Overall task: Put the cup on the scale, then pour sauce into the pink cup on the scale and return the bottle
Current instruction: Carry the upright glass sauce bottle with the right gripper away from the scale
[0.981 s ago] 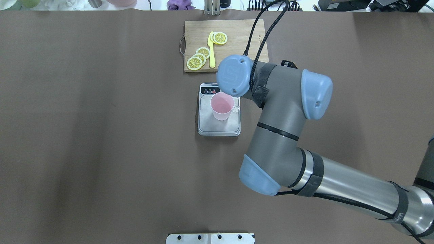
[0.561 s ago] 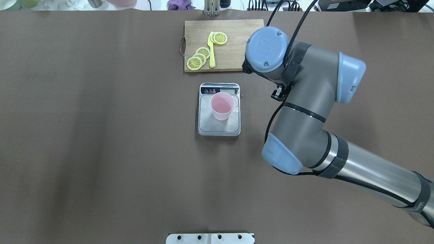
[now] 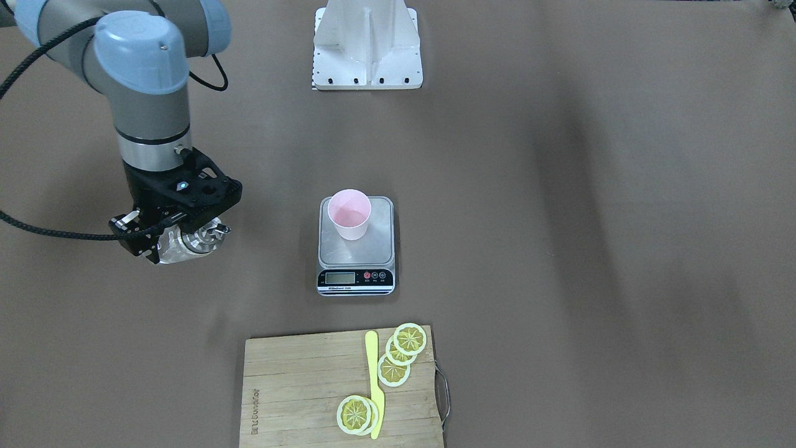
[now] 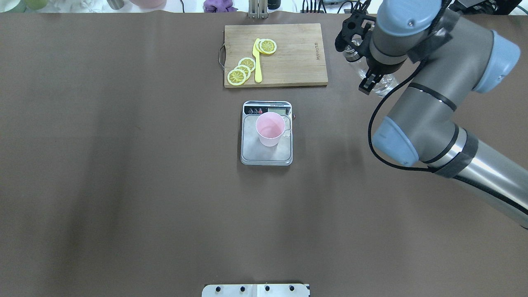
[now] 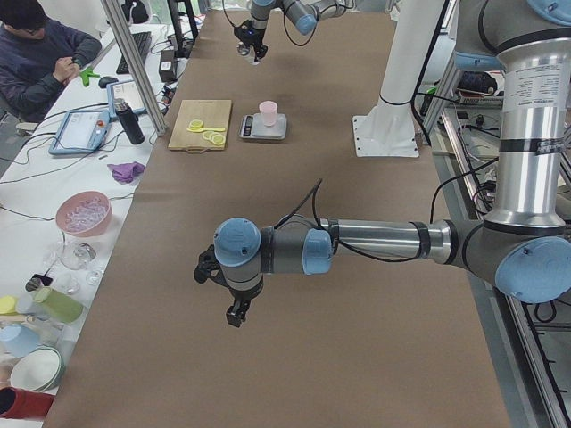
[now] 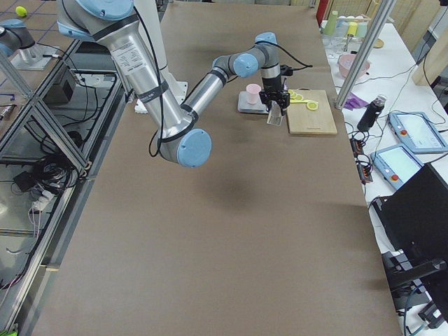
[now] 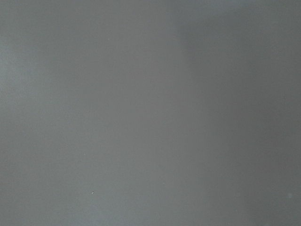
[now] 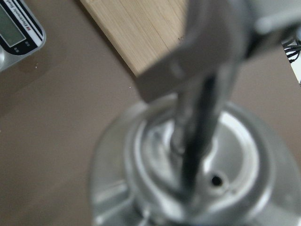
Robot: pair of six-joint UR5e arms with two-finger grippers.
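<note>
The pale pink cup (image 4: 270, 130) stands upright on the steel scale (image 4: 255, 153) at mid-table; both also show in the front view, the cup (image 3: 349, 214) on the scale (image 3: 373, 249). My right gripper (image 4: 370, 68) is shut on the clear glass bottle (image 4: 387, 84), held low over the table just right of the cutting board. In the front view the right gripper (image 3: 180, 239) grips the bottle (image 3: 189, 244). The right wrist view shows the bottle's metal cap (image 8: 197, 179) close up and blurred. My left gripper (image 5: 234, 310) shows only in the left side view, far from the scale; I cannot tell its state.
A wooden cutting board (image 4: 288, 57) with lemon slices (image 4: 243, 68) and a yellow knife (image 4: 257, 62) lies beyond the scale. A white mount plate (image 3: 367, 43) sits at the robot's side. Cluttered side tables lie past the far edge.
My right arm has swung from over the scale to the right and far side, carrying the bottle past the cutting board's right edge. The cup and scale have not moved.
</note>
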